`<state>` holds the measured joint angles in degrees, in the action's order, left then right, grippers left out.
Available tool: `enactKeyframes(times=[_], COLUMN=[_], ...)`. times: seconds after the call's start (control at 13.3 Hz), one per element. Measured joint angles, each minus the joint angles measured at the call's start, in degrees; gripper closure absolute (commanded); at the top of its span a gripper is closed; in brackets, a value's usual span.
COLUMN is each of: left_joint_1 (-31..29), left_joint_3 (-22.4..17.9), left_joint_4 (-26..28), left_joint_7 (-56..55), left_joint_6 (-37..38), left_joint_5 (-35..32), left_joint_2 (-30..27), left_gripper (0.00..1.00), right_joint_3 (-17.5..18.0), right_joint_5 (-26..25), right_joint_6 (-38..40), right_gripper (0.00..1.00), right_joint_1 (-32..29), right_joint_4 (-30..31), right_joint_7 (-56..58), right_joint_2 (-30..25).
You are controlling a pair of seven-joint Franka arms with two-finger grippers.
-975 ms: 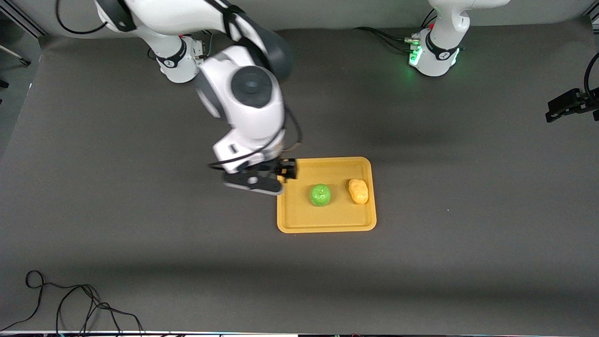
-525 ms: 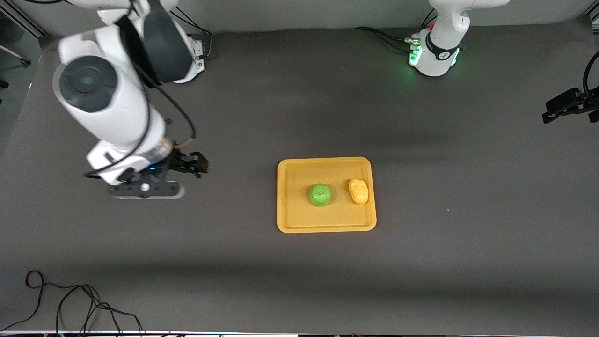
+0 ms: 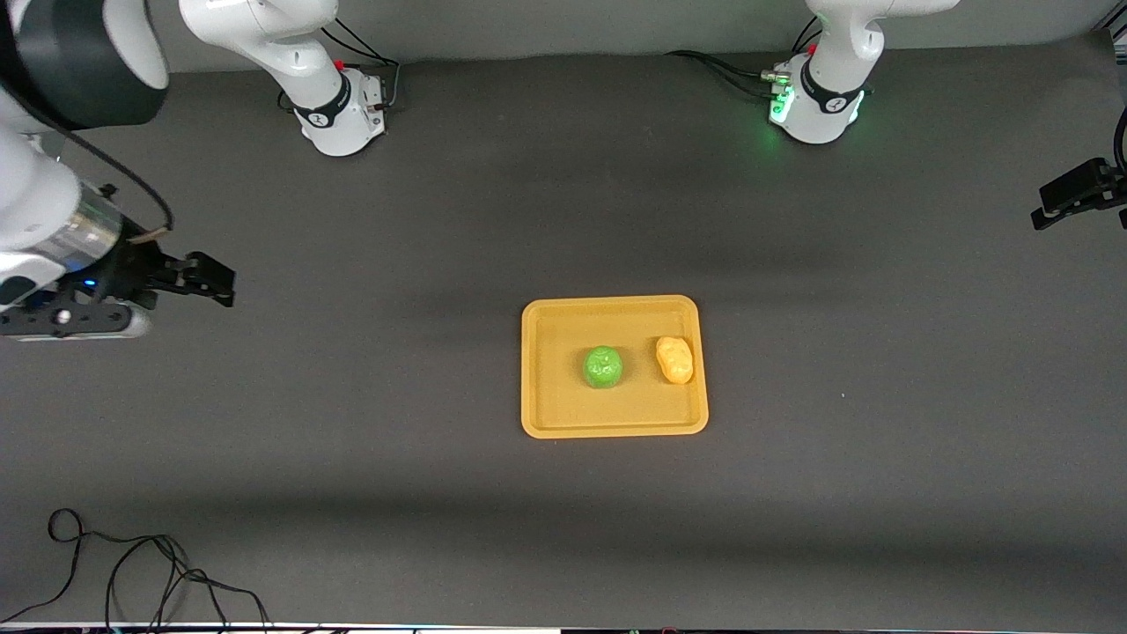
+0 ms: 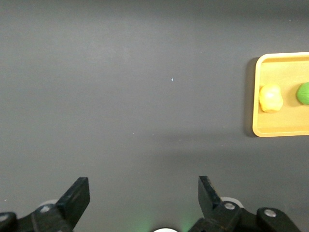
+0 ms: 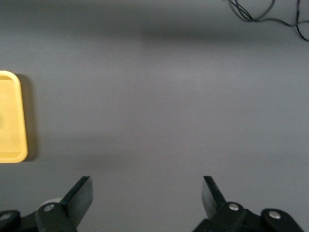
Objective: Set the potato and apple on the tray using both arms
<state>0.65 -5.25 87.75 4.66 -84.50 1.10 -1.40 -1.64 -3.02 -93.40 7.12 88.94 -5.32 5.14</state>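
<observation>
The yellow-orange tray (image 3: 563, 414) lies mid-table. The green apple (image 3: 603, 366) sits on it near its middle. The yellow-orange potato (image 3: 675, 359) lies on it beside the apple, toward the left arm's end. The tray (image 4: 270, 129), potato (image 4: 271, 98) and apple (image 4: 304, 93) also show in the left wrist view. The tray's edge (image 5: 10, 116) shows in the right wrist view. My right gripper (image 3: 204, 280) is open and empty over bare table at the right arm's end. My left gripper (image 3: 1070, 198) is open and empty over the table's edge at the left arm's end.
A black cable (image 3: 132, 572) lies coiled on the table at the corner nearest the front camera, at the right arm's end; it also shows in the right wrist view (image 5: 263, 14). The arm bases (image 3: 339, 110) (image 3: 819, 101) stand along the table's farthest edge.
My right arm has swung away from the tray's edge toward its own end of the table, open and empty. The apple, potato and tray have not moved. The left gripper barely moved.
</observation>
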Motion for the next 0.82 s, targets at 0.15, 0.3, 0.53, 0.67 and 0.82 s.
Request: enactKeyframes(times=[0.15,0.3,0.53,0.67,0.82], left_joint_1=[-0.1,-0.1,-0.2,-0.1,0.0], left_joint_3=[0.0,0.0,0.0,0.3,1.3], left_joint_4=[0.0,0.0,0.0,0.0,0.0], left_joint_7=[0.0,0.0,-0.5,-3.0,-4.6], left_joint_6=[0.0,0.0,0.0,0.0,0.0], left_joint_5=[0.3,0.4,0.5,0.6,0.7], left_joint_2=[0.0,0.0,0.0,0.2,0.6], left_gripper=[0.00,0.00,0.00,0.00,0.00], right_joint_3=[0.1,-0.5,-2.2,-2.7,-3.1], right_joint_5=[0.1,0.1,0.1,0.4,1.7], right_joint_6=[-1.1,-1.1,-1.1,-1.1,-1.1], right_gripper=[0.00,0.00,0.00,0.00,0.00], right_joint_1=[-3.3,-4.7,-4.8,-4.8,-4.8], right_joint_4=[2.9,3.4,3.4,3.6,3.9], right_joint_7=[3.5,5.5,6.3,6.3,6.3], right_joint_2=[-2.0,-2.5,-2.8,-3.1,-3.3])
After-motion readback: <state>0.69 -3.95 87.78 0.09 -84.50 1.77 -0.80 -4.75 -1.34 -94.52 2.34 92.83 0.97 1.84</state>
